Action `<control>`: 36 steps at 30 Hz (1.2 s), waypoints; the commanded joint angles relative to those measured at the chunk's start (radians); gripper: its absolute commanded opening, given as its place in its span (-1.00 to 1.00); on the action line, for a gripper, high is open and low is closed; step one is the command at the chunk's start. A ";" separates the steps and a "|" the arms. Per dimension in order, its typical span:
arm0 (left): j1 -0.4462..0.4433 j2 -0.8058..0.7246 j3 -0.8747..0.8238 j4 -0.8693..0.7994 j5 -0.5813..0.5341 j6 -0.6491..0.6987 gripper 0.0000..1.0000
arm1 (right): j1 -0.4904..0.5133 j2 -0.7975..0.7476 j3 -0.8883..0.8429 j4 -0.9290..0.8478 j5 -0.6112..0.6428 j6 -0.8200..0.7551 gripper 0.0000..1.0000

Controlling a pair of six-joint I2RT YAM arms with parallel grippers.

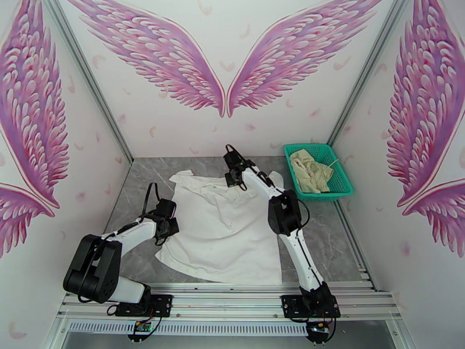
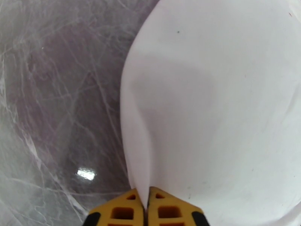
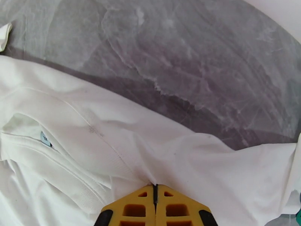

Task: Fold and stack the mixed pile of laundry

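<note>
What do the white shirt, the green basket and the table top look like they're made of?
White shirt: soft matte cloth, probably cotton; it creases and shows stitched seams. Green basket: stiff plastic, judging by its moulded mesh walls. Table top: grey marble-look surface with pale veins, slightly glossy from a light glint; stone or printed laminate, cannot tell.

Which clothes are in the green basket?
The cream-beige garment, crumpled inside the basket; the white shirt lies spread on the table.
</note>
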 commanded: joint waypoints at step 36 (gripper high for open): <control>-0.209 -0.263 0.096 -0.265 -0.035 0.080 0.30 | -0.267 -0.683 -0.892 0.274 -0.157 0.152 0.44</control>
